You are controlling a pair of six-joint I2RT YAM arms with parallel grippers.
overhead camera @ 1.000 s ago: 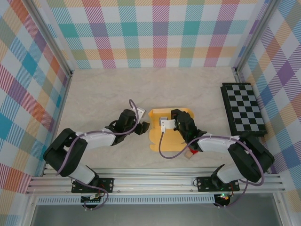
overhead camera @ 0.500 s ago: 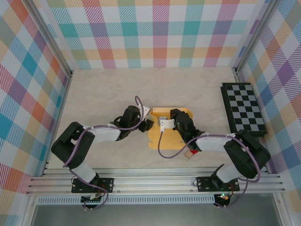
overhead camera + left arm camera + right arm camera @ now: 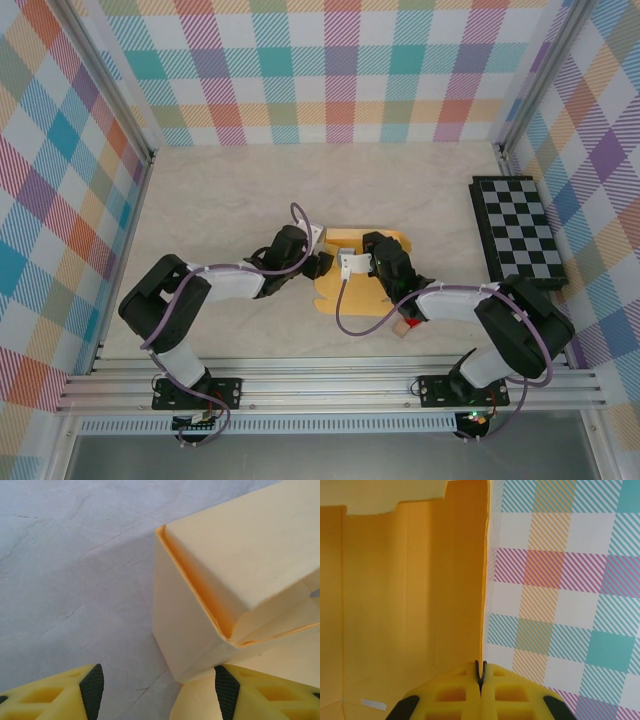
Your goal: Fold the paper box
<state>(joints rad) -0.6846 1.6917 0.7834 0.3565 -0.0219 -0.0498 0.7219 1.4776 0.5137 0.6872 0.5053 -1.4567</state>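
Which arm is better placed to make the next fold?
Left, probably: the left end effector stands open at the paper box corner; the right end effector is shut on a wall.

left gripper point(image 3: 318, 264): moved right, now at paper box point(image 3: 333, 290) left side | left elbow: swung inward

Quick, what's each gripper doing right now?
Left gripper: open, at the paper box corner.
Right gripper: shut, pinching a wall of the paper box.
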